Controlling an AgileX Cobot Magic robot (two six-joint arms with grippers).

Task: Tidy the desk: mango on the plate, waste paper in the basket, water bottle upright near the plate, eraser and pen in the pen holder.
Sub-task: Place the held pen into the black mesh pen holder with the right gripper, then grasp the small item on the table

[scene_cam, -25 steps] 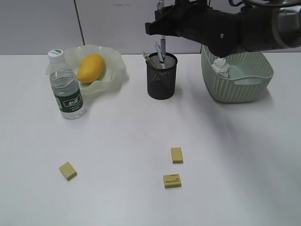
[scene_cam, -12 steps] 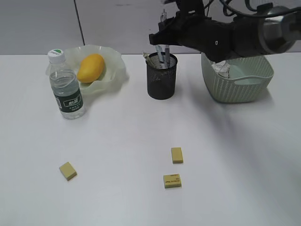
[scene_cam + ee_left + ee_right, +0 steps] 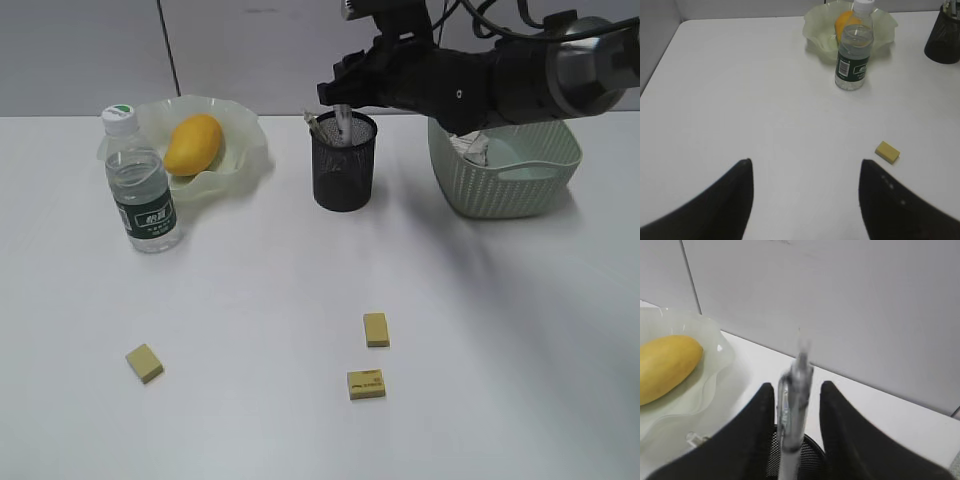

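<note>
The right gripper (image 3: 342, 98) hangs directly over the pen holder (image 3: 343, 162), which makes sense if the aim is to drop the pen (image 3: 791, 410) straight down into the cup rather than toss it. In the right wrist view the pen stands nearly upright between the two dark fingers (image 3: 757, 435), blurred, with a sliver of gap on either side, so the jaws look parted around it rather than pinching it; I can't tell for certain whether it is loose. Its lower end sits inside the black mesh rim, beside another pen or two leaning at the back. The left gripper (image 3: 805, 200) waits high over the desk (image 3: 300, 290) with its jaws wide and nothing between them. The mango (image 3: 193, 143) lies in the wavy-rimmed plate (image 3: 250, 150), and the water bottle (image 3: 143, 190) stands upright just beside it, cap on. The basket (image 3: 505, 170) holds crumpled waste paper (image 3: 470, 140) against its left wall. Three yellow erasers lie on the open tabletop, well apart from the holder: one (image 3: 145, 362) toward the left, two (image 3: 375, 329) close together near the middle; those look like what is left to do.
</note>
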